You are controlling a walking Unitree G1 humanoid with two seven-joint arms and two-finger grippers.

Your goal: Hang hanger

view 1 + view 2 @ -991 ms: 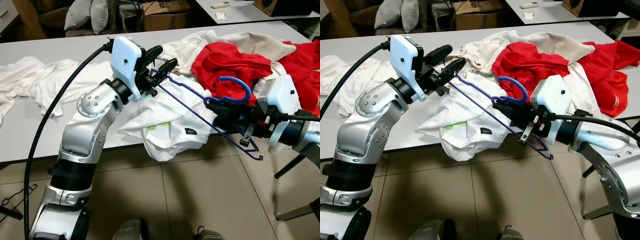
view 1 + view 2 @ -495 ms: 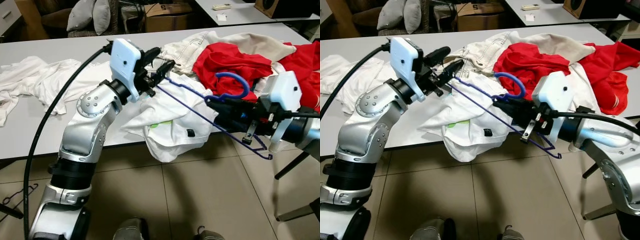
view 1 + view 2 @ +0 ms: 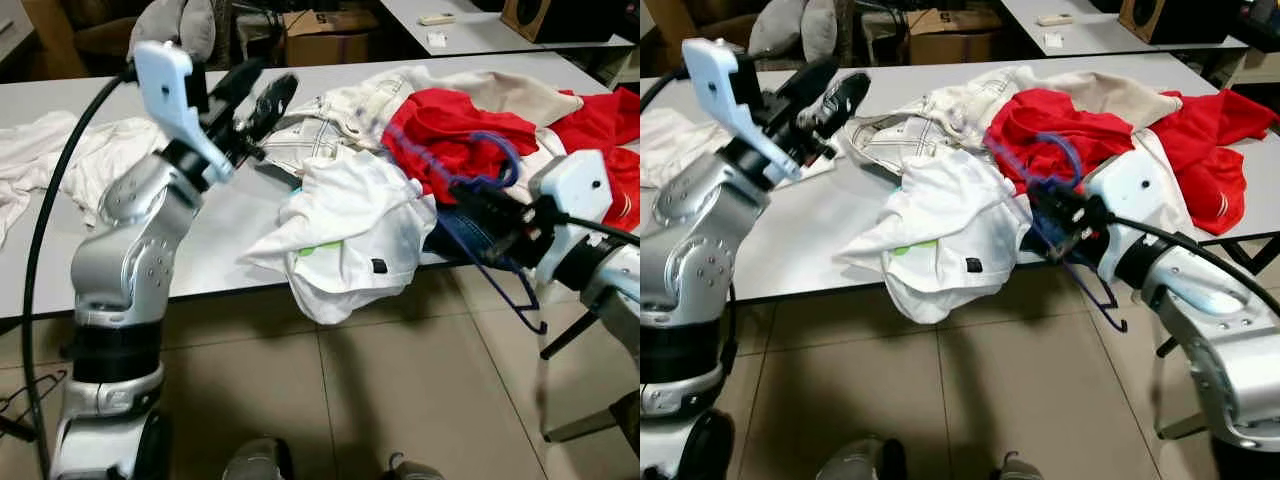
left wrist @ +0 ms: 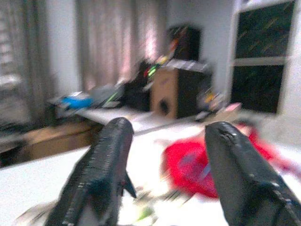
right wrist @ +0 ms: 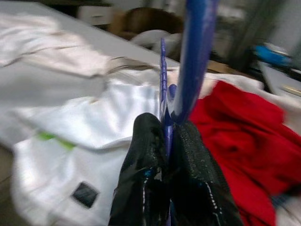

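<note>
A blue wire hanger (image 3: pixel 505 160) is held near its neck by my right gripper (image 3: pixel 472 197), which is shut on it at the table's front edge. Its hook stands up in front of the red clothes (image 3: pixel 450 120), and its lower part (image 3: pixel 1106 300) hangs below the table edge. The right wrist view shows both fingers (image 5: pixel 141 155) pinched on the blue wire (image 5: pixel 195 47). My left gripper (image 3: pixel 277 78) is raised above the table at the left, open with nothing between its fingers (image 4: pixel 106 165). A white shirt (image 3: pixel 350 220) droops over the front edge between the arms.
The grey table (image 3: pixel 200 235) carries a heap of cream clothes (image 3: pixel 340 105) and red clothes, and a white cloth (image 3: pixel 60 150) at the far left. Behind it stands a cardboard box (image 3: pixel 325 20). On the tiled floor at the lower left lies a black hanger (image 3: pixel 30 395).
My left gripper let go of the hanger's end and swung up and to the left. The right gripper turned, so the hanger now stands steeply instead of stretching across the white shirt.
</note>
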